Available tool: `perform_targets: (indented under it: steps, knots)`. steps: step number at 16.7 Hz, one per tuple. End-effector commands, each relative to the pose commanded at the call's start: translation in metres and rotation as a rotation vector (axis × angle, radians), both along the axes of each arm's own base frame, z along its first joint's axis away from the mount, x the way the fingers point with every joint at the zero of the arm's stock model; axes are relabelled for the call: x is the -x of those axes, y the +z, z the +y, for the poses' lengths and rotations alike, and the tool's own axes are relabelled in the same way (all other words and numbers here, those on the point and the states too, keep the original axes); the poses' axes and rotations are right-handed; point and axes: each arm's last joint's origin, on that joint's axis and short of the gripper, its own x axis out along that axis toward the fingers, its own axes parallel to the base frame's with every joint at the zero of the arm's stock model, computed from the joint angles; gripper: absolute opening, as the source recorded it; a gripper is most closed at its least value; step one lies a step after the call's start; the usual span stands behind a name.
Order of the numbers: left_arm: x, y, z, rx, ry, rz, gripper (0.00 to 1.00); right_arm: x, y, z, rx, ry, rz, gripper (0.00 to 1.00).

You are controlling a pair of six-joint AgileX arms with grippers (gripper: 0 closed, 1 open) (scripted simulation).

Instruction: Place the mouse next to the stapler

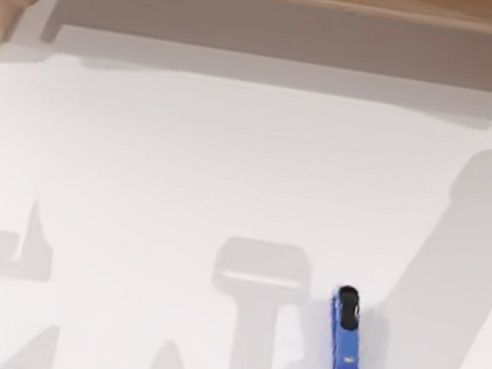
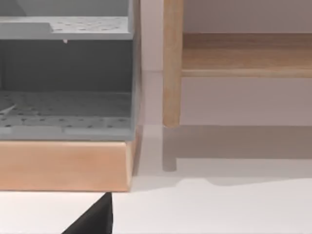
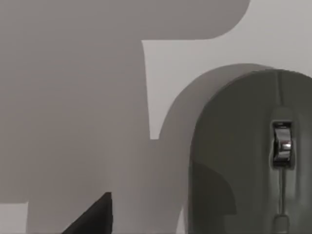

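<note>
White table (image 1: 180, 184), mouse (image 3: 243, 156) below right gripper

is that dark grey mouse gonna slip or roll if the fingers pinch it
The dark grey rounded computer mouse has a smooth, curved, faintly glossy shell, so fingers pinching it high up might slide off. It looks rigid, so probably no flexing. In the right wrist view it seems to lie flat on the white table, so rolling seems unlikely.

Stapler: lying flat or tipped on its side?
Lying flat. In the top view the stapler rests lengthwise on the table, pale mark on top facing up, black end toward the far edge.
</note>
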Motion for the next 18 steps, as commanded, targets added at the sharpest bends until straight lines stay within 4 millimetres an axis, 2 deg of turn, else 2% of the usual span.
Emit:
perform_targets:
  steps: [13, 18]
  knots:
    - [0.0000, 0.0000, 0.0000, 0.000, 0.000, 0.000, 1.00, 0.0000, 0.0000, 0.0000, 0.000, 0.000, 0.000, 0.02]
    - [0.0000, 0.0000, 0.0000, 0.000, 0.000, 0.000, 1.00, 0.0000, 0.0000, 0.0000, 0.000, 0.000, 0.000, 0.00]
